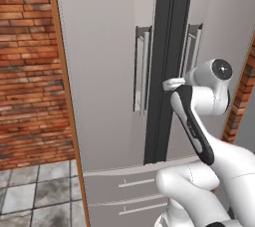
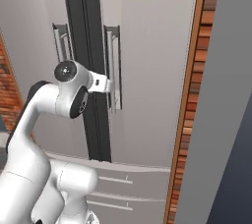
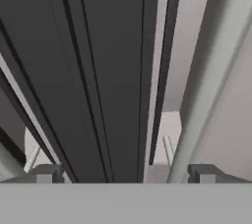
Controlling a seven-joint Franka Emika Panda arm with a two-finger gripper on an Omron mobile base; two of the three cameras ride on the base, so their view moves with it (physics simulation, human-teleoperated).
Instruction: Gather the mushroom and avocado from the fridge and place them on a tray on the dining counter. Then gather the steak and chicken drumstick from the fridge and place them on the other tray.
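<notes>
The fridge (image 1: 109, 71) stands shut, its doors closed on either side of the dark centre strip (image 1: 167, 66). Right of that strip runs the right door's steel handle (image 2: 114, 66). The gripper (image 3: 125, 174) (jaws spread wide, grasping nothing) sits close against strip and handle.

The fridge (image 1: 109, 71) is tall and grey, with both doors shut. Two vertical steel handles flank its dark centre strip (image 1: 167, 66). Drawers (image 1: 124, 191) sit closed below.
</notes>
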